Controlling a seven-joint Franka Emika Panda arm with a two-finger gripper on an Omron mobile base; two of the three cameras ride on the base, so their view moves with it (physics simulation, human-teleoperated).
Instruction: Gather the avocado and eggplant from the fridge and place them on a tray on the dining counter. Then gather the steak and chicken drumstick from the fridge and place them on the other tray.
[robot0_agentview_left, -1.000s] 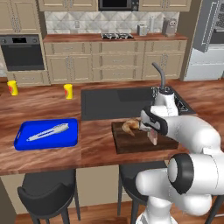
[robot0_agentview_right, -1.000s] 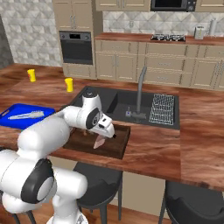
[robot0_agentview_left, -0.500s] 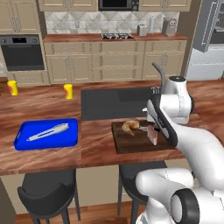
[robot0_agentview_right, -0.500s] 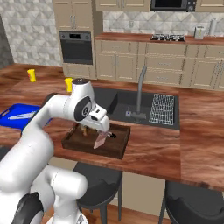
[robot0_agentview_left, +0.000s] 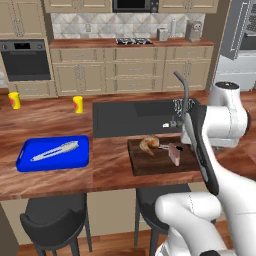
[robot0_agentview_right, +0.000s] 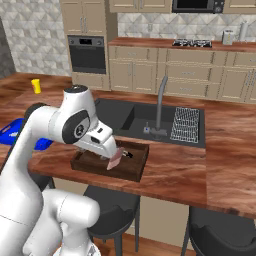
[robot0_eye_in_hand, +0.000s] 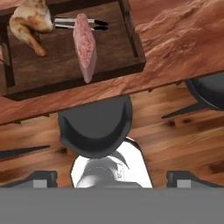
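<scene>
- Steak (robot0_agentview_left: 175, 153) stands on edge in the dark wooden tray (robot0_agentview_left: 150, 167) on the near counter (robot0_agentview_left: 110, 170), right of the chicken drumstick (robot0_agentview_left: 149, 144); a pair of tongs (robot0_eye_in_hand: 81, 22) lies at the tray's far side.
- Tool (robot0_eye_in_hand: 111, 177): fingers spread wide, holding nothing, raised clear of the tray and aimed at the floor near a stool (robot0_eye_in_hand: 94, 127).
- Blue tray (robot0_agentview_left: 52, 154), well apart to the left, carries only a pair of metal tongs (robot0_agentview_left: 55, 150); no avocado or eggplant seen on it.
- Risk: the steak, balanced on edge, could topple if the arm's elbow or wrist brushes the tray while swinging.
- Risk: the tray sits near the counter edge; a knock could shift it.
- Surroundings: sink (robot0_agentview_left: 135, 117) and faucet (robot0_agentview_left: 182, 97) just beyond the tray; 2 yellow cups (robot0_agentview_left: 77, 104) far left. Nothing blocks the tray.
</scene>
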